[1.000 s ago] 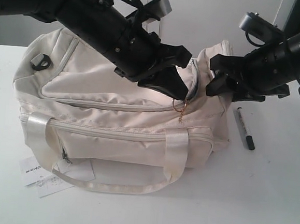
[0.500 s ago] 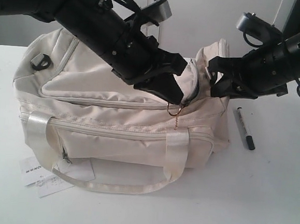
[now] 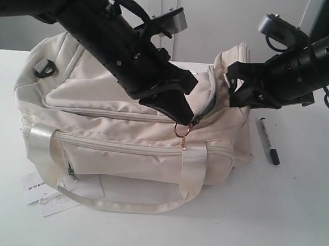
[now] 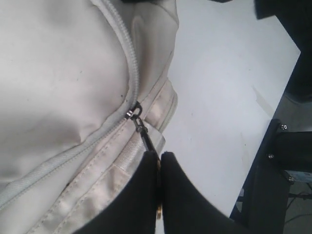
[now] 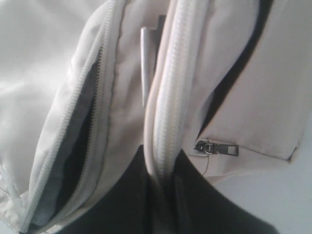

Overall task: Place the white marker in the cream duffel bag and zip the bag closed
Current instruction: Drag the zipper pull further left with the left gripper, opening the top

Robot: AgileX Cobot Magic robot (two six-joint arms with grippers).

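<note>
A soft cream bag (image 3: 124, 125), its fabric matte and lightly creased, is sitting on a white desk (image 3: 293, 224) between two black robot arms. The left pincer (image 4: 159, 155) is squeezing narrow on the slim dark metal pull (image 4: 144, 134) of the curved top zipper (image 4: 127, 58), its two smooth black fingers meeting almost flush around it. A thin gold ring (image 3: 182, 130) is dangling just below those fingers in the exterior view. The pull is hanging from a small metal slider (image 4: 131, 112) where two rows of pale teeth are joining.

At the bag's 2 o'clock corner, the right pincer (image 3: 236, 86) is clamping shut on a rounded, corded ridge of the bag's end fabric. Beside that ridge the zipper is gaping in a long narrow slit (image 5: 73, 146), showing a dark grey interior.

The marker (image 3: 267, 141) is lying flat on the desk at the bag's 3 o'clock, just beside the bag but not touching it, under the right arm. Its slim pale barrel is carrying small dark print, and its black cap is pointing toward 5 o'clock.

A shiny satin strap (image 3: 192, 165) is looping down the bag's near face. A black D-ring (image 3: 45, 68) is showing at 10 o'clock, and a white paper tag (image 3: 42, 193) is lying on the desk at 7 o'clock.
</note>
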